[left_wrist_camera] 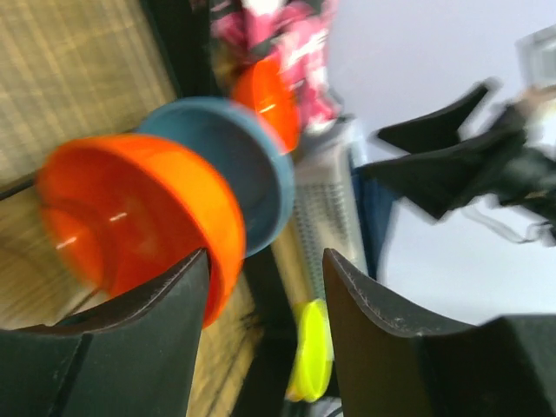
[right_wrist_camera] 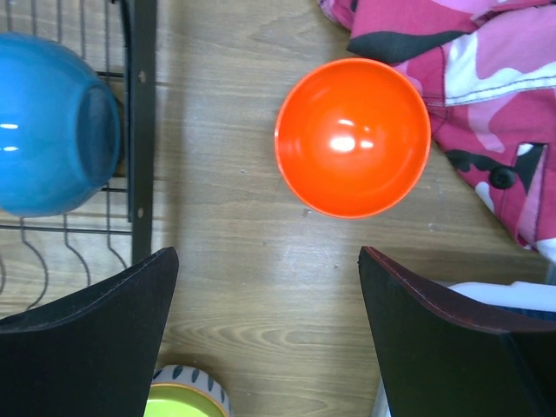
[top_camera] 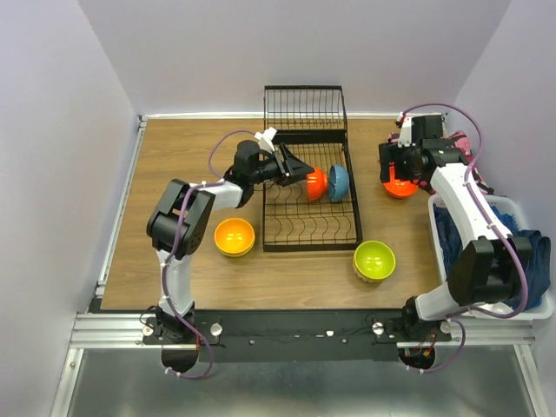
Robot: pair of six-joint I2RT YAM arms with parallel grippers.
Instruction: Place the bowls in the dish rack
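Black wire makes up the dish rack in the middle of the wooden table. Two bowls stand on edge among its tines, a red-orange bowl and a blue bowl just to the right of it. The left gripper reaches over the rack from the left with its fingers parted. The red-orange bowl's rim lies right at one finger, the other finger stands clear of it, and nothing is clamped. The blur hides whether rim and finger touch. A second red-orange bowl sits mouth-up on the wood to the right of the rack, beside a pink camouflage cloth. The right gripper hangs above it with its jaws spread wide and empty, the bowl just ahead of the fingertips. A yellow-orange bowl rests near the rack's near-left corner and a lime green bowl near its near-right corner, both well apart from either gripper.
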